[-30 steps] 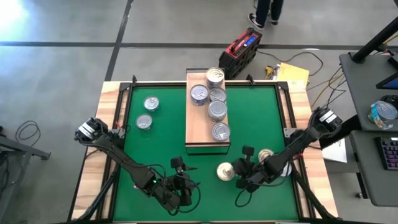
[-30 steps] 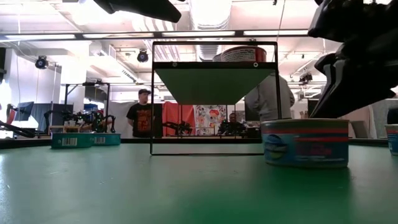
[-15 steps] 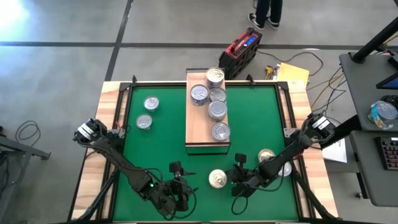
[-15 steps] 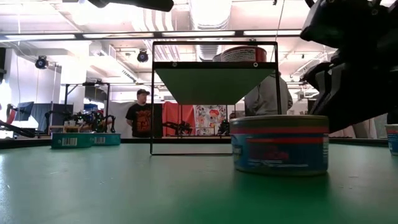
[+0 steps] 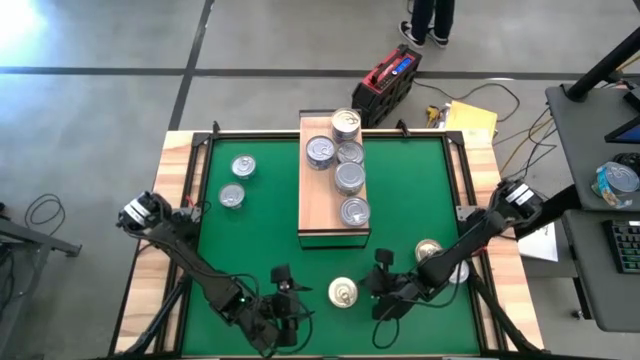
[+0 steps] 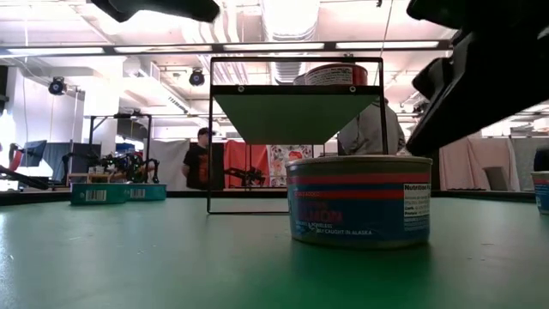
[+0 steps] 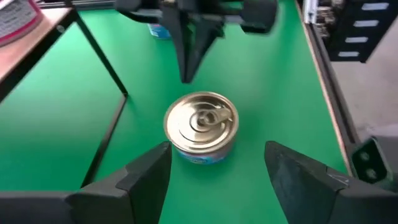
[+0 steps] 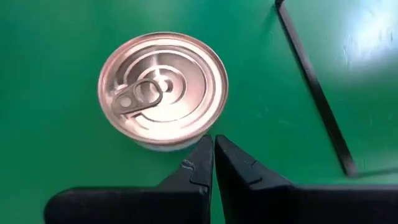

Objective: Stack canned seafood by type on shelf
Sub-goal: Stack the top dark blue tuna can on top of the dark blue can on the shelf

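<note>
A gold-lidded can (image 5: 344, 293) stands upright on the green mat near the table's front edge. My right gripper (image 5: 373, 290) is shut, with its tips at the can's right side (image 8: 213, 149). My left gripper (image 5: 297, 296) is open just left of the can. In the left wrist view the can (image 7: 201, 127) lies just ahead of the gap between the fingers (image 7: 217, 152), untouched. The shelf (image 5: 320, 205), a light-wood board, carries several silver-lidded cans (image 5: 348, 177). In the low view one can (image 6: 334, 75) shows on top of it. My right gripper presses its shut fingertips (image 8: 202, 155) against the can's side wall (image 8: 177, 144), just below the lid's rim, on the side facing the table's right edge. The fingers slant down from the right. The can stands upright with its base on the mat.
Two silver-lidded cans (image 5: 243, 166) (image 5: 231, 196) stand on the mat at the far left. Another can (image 5: 428, 250) stands beside my right arm. The shelf's dark frame (image 6: 296, 137) stands behind the gold-lidded can. People move about in the room beyond the table.
My right gripper, still shut, has moved toward the table's left and near edges, pushing the gold-lidded can. The can has slid upright along the mat toward my open left gripper. My left gripper has shifted a little toward the near edge.
</note>
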Controlling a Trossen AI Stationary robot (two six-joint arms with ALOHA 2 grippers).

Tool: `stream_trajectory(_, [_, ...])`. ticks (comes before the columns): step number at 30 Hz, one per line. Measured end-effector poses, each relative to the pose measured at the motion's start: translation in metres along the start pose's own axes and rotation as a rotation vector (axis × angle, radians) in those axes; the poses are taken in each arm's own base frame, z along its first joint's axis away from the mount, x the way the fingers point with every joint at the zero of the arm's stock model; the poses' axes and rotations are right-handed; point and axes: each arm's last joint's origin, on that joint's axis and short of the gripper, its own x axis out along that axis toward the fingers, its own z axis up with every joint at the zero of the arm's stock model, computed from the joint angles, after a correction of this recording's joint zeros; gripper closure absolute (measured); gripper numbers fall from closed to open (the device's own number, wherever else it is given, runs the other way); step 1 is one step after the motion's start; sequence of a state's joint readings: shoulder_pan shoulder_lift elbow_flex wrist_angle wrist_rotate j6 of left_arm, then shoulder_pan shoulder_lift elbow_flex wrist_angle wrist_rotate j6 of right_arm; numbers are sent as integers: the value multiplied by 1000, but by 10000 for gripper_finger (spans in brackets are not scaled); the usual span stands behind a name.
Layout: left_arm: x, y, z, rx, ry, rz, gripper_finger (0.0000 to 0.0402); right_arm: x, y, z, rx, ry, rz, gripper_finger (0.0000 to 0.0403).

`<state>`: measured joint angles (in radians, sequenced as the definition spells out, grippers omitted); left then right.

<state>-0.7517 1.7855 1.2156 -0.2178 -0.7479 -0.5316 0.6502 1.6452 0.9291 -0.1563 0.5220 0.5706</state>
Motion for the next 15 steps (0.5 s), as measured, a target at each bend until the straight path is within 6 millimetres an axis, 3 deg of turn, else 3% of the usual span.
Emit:
stream_trajectory(7, [-1, 0, -2, 11, 3, 1, 227, -22, -10, 5, 136, 54, 3, 392])
stream_trajectory(15, [19, -6, -26, 75, 33, 59, 353, -34, -13, 9, 265, 81, 50, 390])
